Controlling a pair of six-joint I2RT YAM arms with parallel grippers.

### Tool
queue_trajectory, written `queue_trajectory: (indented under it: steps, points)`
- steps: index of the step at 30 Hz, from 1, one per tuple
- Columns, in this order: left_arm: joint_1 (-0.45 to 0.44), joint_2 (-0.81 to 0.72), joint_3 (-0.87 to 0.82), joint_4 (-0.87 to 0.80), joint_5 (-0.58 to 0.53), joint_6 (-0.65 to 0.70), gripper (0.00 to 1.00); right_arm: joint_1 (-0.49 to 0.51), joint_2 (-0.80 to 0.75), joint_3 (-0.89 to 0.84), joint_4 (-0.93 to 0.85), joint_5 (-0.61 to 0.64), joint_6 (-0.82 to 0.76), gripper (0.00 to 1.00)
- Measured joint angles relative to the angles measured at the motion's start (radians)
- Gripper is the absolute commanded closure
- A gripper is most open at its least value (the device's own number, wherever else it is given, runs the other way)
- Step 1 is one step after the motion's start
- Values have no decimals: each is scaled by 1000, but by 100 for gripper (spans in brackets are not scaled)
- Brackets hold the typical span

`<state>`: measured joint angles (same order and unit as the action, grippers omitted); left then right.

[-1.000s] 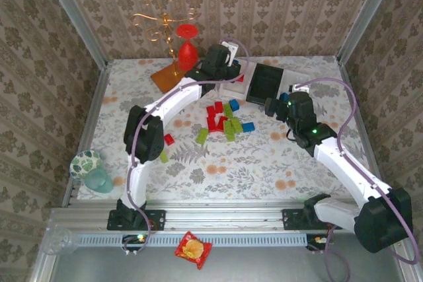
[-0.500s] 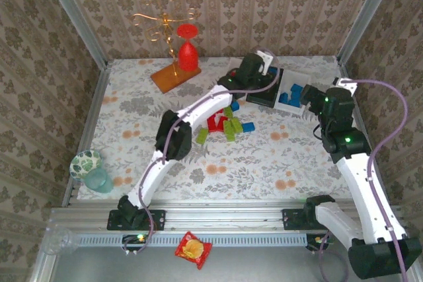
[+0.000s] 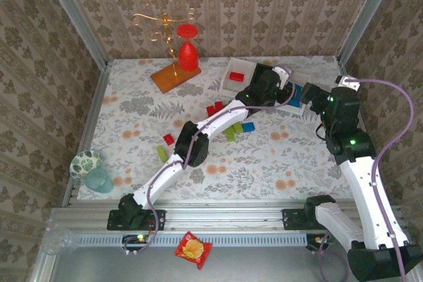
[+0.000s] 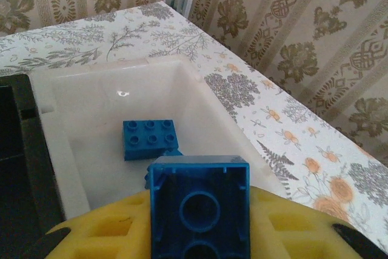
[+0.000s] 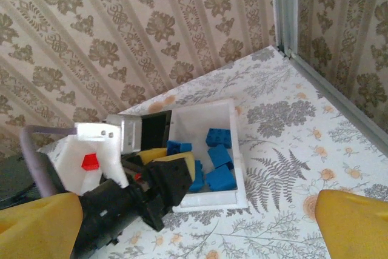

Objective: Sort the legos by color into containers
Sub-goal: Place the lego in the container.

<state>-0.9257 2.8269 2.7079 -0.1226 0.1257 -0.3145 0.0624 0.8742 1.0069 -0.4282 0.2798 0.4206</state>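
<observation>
Here, loose legos (image 3: 169,139): red, green and blue, scattered on the table (image 3: 132,107)
left white tray (image 3: 246,64): one red brick (image 3: 237,76) inside
left gripper (image 4: 200,222): clamped on a blue brick (image 4: 200,201), above the right white tray (image 4: 200,86)
right white tray: several blue bricks (image 5: 219,168) lying inside
right gripper (image 5: 195,219): jaws spread wide, holding nothing, near that tray
</observation>
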Motion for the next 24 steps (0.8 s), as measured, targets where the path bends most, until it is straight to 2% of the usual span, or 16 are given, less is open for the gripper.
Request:
queue_trajectory:
  steps: [1,6,8,13,17,21,24]
  points:
    - [-2,10,3,17,-10,1,60,0,-1,0,-4,-5,0,0]
    - [-3,30,3,88,-40,33,28,0,-22,-3,-24,-23,3,0]
    - [-3,30,5,116,-47,44,24,0,-30,-3,-27,-25,3,0]
    - [-3,22,-2,131,-47,58,23,0,-37,-3,-34,-26,3,0]
    - [2,-148,-303,145,-44,60,24,0,-44,-3,-43,-29,3,0]
    - [13,-430,-724,207,-57,64,24,5,-55,-6,-43,-48,3,0]
    - [32,-655,-994,272,-86,65,24,48,-46,-6,-42,-52,3,0]
